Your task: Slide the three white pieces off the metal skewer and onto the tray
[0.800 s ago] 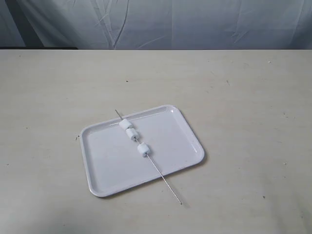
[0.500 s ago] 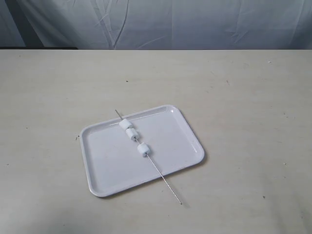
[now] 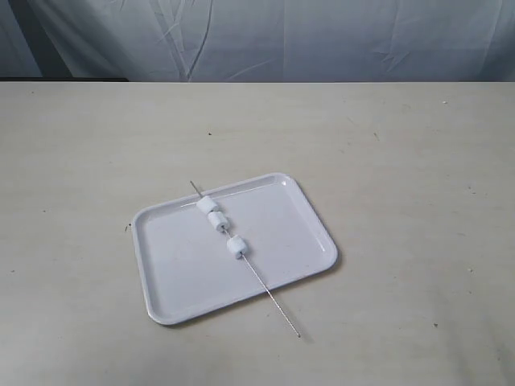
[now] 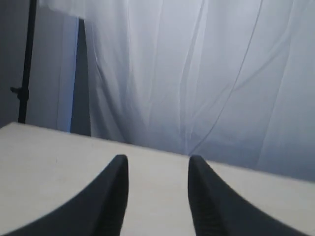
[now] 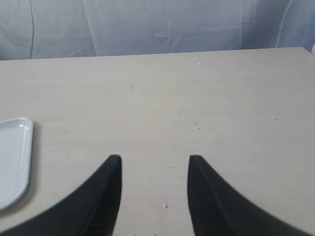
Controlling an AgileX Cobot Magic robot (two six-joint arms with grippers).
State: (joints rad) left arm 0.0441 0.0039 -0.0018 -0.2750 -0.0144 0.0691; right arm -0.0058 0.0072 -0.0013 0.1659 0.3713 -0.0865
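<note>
A flat rectangular glossy white tray point(image 3: 185, 273) with rounded corners lies on the pale beige table point(image 3: 402, 201), its long sides at a slant to the table's edge. Across it runs the thin silver-grey metal skewer point(image 3: 269, 293). Its far tip pokes just past the tray's far rim, and its near end crosses the near rim and rests out on the table. The three small white marshmallow-like pieces point(image 3: 216, 220) are threaded on the skewer's far half, over the inside of the tray. Two sit close together by the far rim, and the third is a little apart, nearer the tray's middle.

Neither arm shows in the exterior view. In the left wrist view the left gripper point(image 4: 157, 158) has its two dark fingers spread apart with only bare table and wrinkled pale cloth point(image 4: 221, 73) between them, holding nothing. The right gripper point(image 5: 152, 158) is likewise spread wide and empty above bare table. In that view only the right end of the tray point(image 5: 15, 157) shows, cut off at the frame's edge.
</note>
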